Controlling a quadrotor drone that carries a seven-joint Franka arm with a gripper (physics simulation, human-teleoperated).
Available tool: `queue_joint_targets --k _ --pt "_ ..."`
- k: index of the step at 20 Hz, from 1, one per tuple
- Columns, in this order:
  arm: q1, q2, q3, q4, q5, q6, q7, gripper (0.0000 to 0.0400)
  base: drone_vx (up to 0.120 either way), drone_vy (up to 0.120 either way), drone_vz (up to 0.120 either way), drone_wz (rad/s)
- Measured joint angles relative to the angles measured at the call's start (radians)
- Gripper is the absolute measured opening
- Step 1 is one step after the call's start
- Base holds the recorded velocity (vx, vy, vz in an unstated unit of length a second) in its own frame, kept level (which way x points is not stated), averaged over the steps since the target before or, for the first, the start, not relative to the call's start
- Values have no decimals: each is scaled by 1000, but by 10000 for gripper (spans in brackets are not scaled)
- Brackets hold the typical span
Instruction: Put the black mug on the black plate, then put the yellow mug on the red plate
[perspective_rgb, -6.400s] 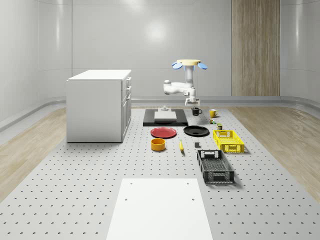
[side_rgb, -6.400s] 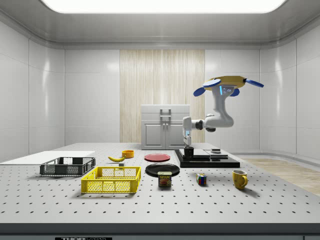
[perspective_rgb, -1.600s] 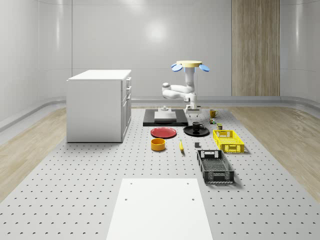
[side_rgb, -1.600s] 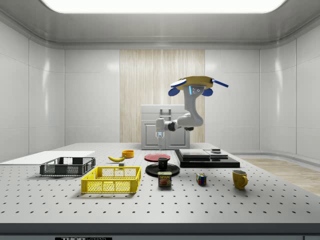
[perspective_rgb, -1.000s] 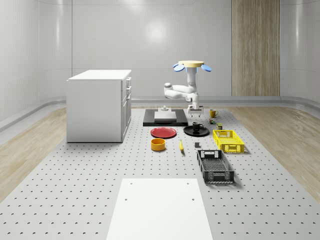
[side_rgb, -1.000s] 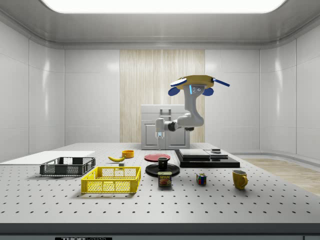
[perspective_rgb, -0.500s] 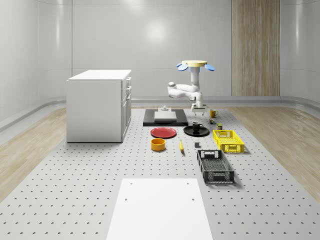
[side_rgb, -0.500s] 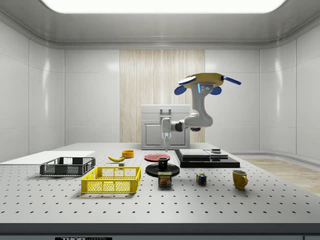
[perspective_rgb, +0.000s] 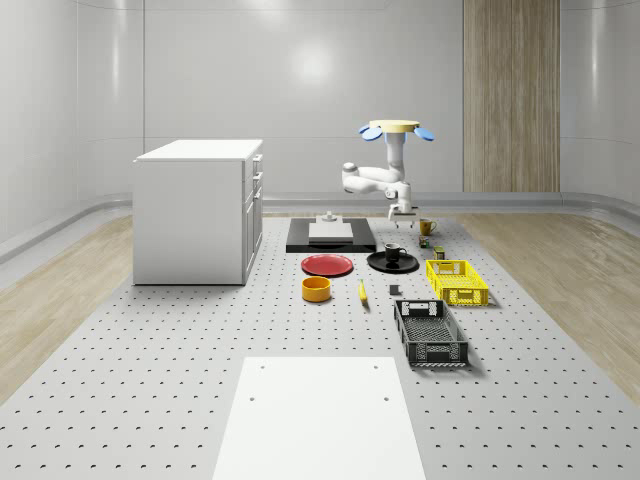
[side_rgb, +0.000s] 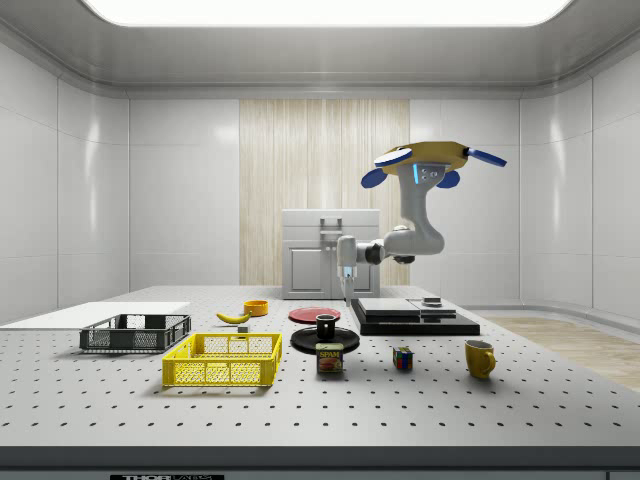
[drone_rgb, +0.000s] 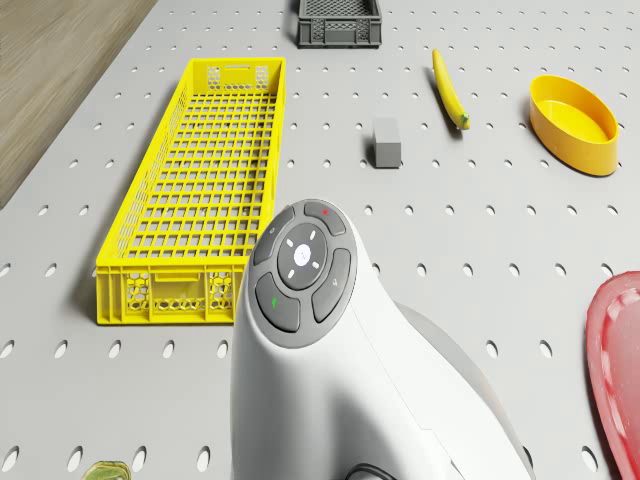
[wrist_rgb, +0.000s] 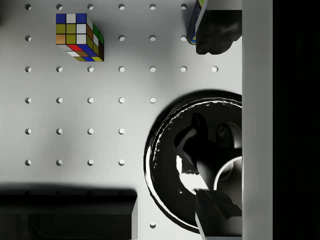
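Perforated table (perspective_rgb: 150, 380); hovering drone (side_rgb: 432, 160), arm bent, gripper (side_rgb: 347, 291) above black mug (side_rgb: 326, 325)

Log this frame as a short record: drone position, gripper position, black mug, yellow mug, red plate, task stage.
drone: airborne above the table's far end, near the black slab
gripper: hanging above the table, clear of the black mug, holding nothing
black mug: upright on the black plate
yellow mug: on the table, apart from both plates
red plate: bare
task stage: first placement done, second not yet started
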Motion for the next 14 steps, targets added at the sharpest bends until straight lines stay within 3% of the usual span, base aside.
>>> queue_joint_targets --k 4,10,14 --pt "0 0 0 0 0 0 0 400 -120 0 0 0" --pt "0 0 0 0 0 0 0 400 -120 0 107 0" --pt "0 0 0 0 0 0 0 400 -120 100 0 0"
